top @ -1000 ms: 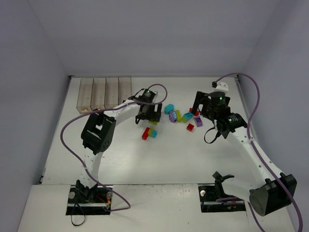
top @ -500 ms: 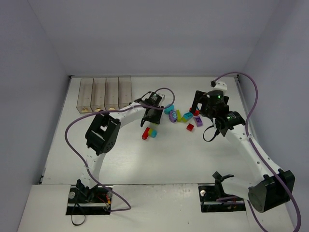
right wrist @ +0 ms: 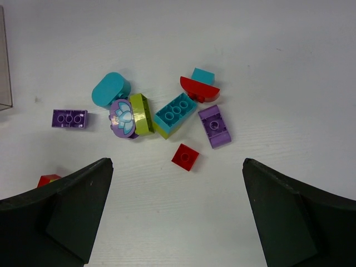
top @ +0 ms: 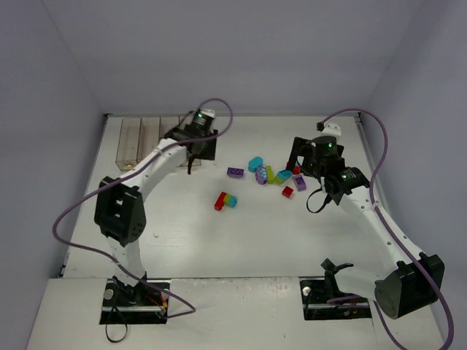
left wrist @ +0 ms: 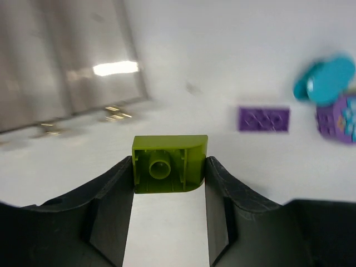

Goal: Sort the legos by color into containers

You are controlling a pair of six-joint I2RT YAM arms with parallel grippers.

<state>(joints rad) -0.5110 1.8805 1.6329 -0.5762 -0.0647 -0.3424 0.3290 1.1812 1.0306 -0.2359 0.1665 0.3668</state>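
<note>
Legos lie scattered on white table between pale walls.

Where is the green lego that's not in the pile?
In the left wrist view, the green lego is pinched between the left gripper's fingers, near the clear bins at upper left, a purple brick to its right.

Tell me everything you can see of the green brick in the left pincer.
The lime-green brick looks like glossy plastic, roughly rectangular and rounded at one side. Its hollow underside, with a round tube inside, faces the wrist camera. The left pincer clamps it by two opposite sides, over the white table, near the clear containers. Nothing else touches it.
</note>
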